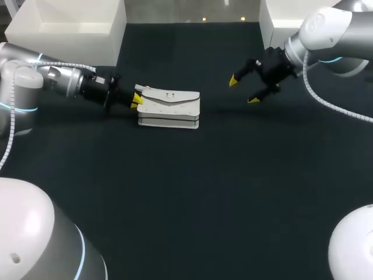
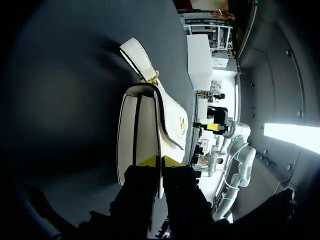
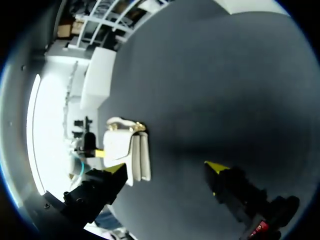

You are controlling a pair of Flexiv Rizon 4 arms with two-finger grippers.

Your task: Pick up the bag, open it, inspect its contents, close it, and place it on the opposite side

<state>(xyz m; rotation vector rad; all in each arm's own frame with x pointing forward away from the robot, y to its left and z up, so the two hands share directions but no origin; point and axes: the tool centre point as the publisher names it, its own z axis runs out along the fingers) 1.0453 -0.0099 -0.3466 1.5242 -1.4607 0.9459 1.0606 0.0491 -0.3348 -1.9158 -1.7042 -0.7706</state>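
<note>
Bag [image 1: 170, 108] in grip of left pincer [image 1: 137, 100]

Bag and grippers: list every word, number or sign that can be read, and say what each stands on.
No text can be read in any view.
Bag: the small gold clasp on its flap is too small to show any mark.
Right gripper: a red mark on its body, too blurred to read.
</note>
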